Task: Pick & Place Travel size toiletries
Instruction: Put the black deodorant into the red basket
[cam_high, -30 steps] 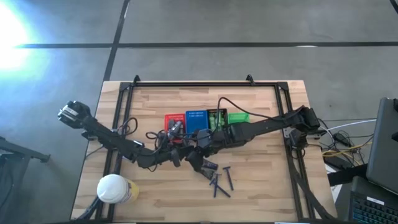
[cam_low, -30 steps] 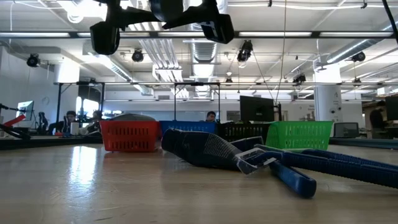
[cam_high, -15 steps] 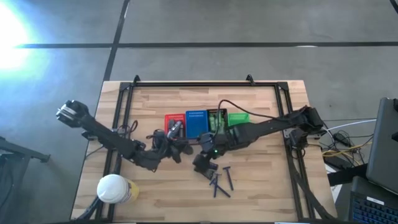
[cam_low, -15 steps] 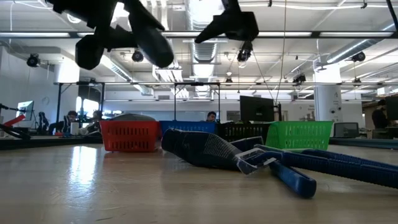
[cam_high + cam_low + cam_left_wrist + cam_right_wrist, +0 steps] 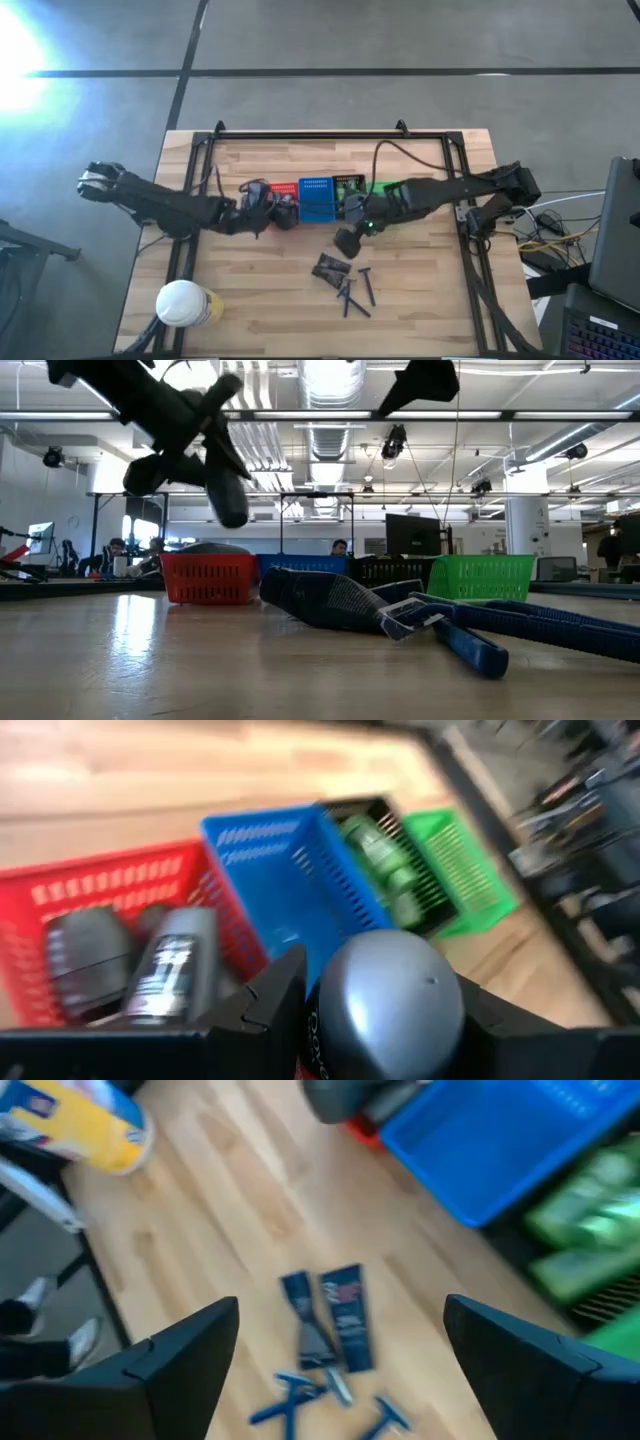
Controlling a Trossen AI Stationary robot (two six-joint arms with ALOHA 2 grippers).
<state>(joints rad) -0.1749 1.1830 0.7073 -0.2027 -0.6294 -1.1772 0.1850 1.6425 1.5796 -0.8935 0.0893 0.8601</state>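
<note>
Our left hand (image 5: 385, 1020) grips a grey oval tube (image 5: 390, 1005) above the red basket (image 5: 75, 890), where two more grey tubes (image 5: 165, 965) already lie. Our right hand (image 5: 340, 1355) hangs open above the tabletop (image 5: 230, 1190), with two dark packets (image 5: 332, 1320) and blue sticks (image 5: 290, 1385) lying in front of it, green bottles (image 5: 385, 865) in the black basket (image 5: 345, 810) beyond.

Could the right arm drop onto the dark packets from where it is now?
Not straight down: the right gripper hangs open behind the dark packets, which lie uncovered on the table.
</note>
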